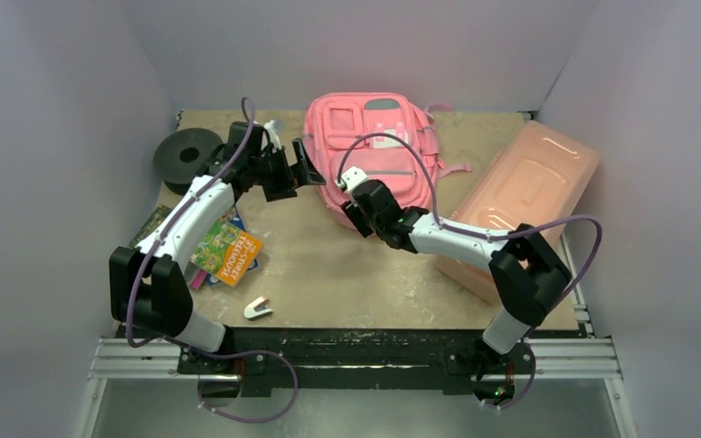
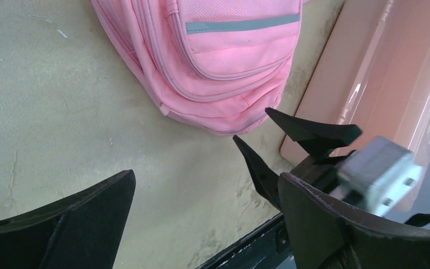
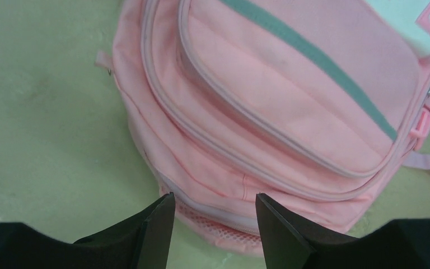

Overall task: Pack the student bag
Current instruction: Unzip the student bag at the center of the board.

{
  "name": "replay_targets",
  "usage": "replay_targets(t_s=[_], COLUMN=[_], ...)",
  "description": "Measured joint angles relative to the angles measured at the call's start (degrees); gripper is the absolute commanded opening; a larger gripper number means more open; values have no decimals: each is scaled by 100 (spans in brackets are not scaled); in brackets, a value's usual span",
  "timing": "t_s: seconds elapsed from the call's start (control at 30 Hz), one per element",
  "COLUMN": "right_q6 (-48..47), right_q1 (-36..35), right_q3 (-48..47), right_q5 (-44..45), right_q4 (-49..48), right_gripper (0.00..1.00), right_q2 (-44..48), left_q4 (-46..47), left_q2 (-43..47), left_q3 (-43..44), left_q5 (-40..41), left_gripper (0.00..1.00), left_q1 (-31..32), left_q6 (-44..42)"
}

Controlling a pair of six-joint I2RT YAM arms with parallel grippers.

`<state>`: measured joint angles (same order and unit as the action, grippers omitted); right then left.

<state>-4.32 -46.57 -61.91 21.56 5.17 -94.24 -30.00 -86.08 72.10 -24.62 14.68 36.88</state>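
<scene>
Currently student bag [image 1: 370, 119] zipped shut; salmon box [image 1: 534, 196] lidded, contents hidden.

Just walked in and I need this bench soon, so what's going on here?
Two robot arms are at the student bag, which lies flat, apparently closed, at the far middle of the table. The right claw is open at its near bottom edge, gripping nothing; the left claw is open and empty by its left side. The books on the left are not yet packed.
</scene>
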Motion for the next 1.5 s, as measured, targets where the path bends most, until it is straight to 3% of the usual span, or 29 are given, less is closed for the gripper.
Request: replay_targets(t_s=[0.23, 0.3, 0.37, 0.47, 0.7, 0.8, 0.9, 1.0, 1.1, 1.13, 1.17, 1.2, 1.33, 1.5], right_q6=[-223, -304, -358, -385, -101, 44, 160, 262, 356, 398, 435, 455, 627, 820], right_q1=[-286, -374, -424, -527, -669, -669, -667, -667, -636, -619, -605, -603, -616, -562], right_q3=[195, 160, 94, 63, -133, -389, -577, -702, -785, -787, -787, -787, -787, -754], right_q5=[459, 629, 774, 892, 284, -48, -321, -555, -647, -691, -765, -813, -1110, -1246], right_q4=[46, 22, -22, -146, -348, -356, -398, -409, -374, -369, -345, -332, -326, -328], right_gripper=[55, 41, 19, 0, 0, 0, 0, 0, 0, 5, 16, 25, 51, 60], right_q2=[-531, -726, -903, -953, -774, -767, -761, -758, -758, -752, -745, -741, -555, 330], left_q4=[210, 310, 420, 612, 1392, 1814, 2083, 2208, 2118, 2044, 1952, 1862, 1329, 721], left_q2=[-74, -210, -413, -691, -822, -935, -1091, -1121, -1121, -1119, -1113, -1104, -999, -848], left_q3=[-120, -173, -225, -363, -1130, -1377, -1438, -1458, -1456, -1449, -1423, -1379, -1121, -918], left_q5=[-258, -409, -586, -848, -1241, -1478, -1617, -1679, -1615, -1585, -1578, -1558, -1344, -953], left_gripper=[100, 100, 100, 98, 95, 89, 76, 59, 33, 23, 6, 0, 0, 0], left_q1=[-4, -4, -7, -52, -181, -181, -181, -181, -214, -229, -236, -240, -280, -562], left_q6=[256, 389, 535, 758, 1554, 1956, 2177, 2267, 2205, 2164, 2092, 2044, 1670, 1226])
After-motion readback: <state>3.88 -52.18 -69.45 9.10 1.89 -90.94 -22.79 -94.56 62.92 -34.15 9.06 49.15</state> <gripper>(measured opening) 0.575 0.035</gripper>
